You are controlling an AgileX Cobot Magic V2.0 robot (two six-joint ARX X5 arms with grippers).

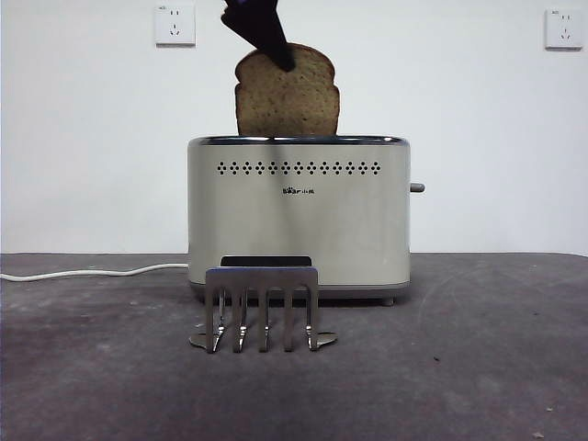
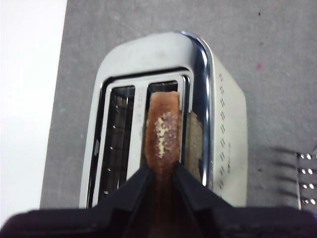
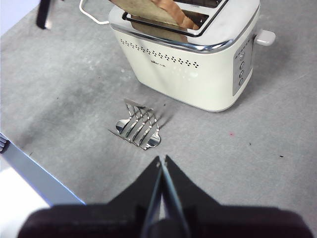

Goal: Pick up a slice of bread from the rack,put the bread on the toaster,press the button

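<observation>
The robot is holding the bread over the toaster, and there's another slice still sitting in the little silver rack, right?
Not quite. The left gripper does hold the slice of bread by its top edge, lowering it into a slot of the toaster. But the rack has no slice in it: the front view and the right wrist view both show only bare prongs.

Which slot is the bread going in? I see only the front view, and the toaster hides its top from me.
Observer: The slice of bread hangs over the slot nearer the holed face of the toaster; the left gripper pinches its crust.
Operator: Is the other slot free?
Observer: Yes, only wire guides show inside.
Operator: And the right gripper?
Observer: The right gripper waits with fingers shut, above the table near the rack, which holds no bread.
</observation>
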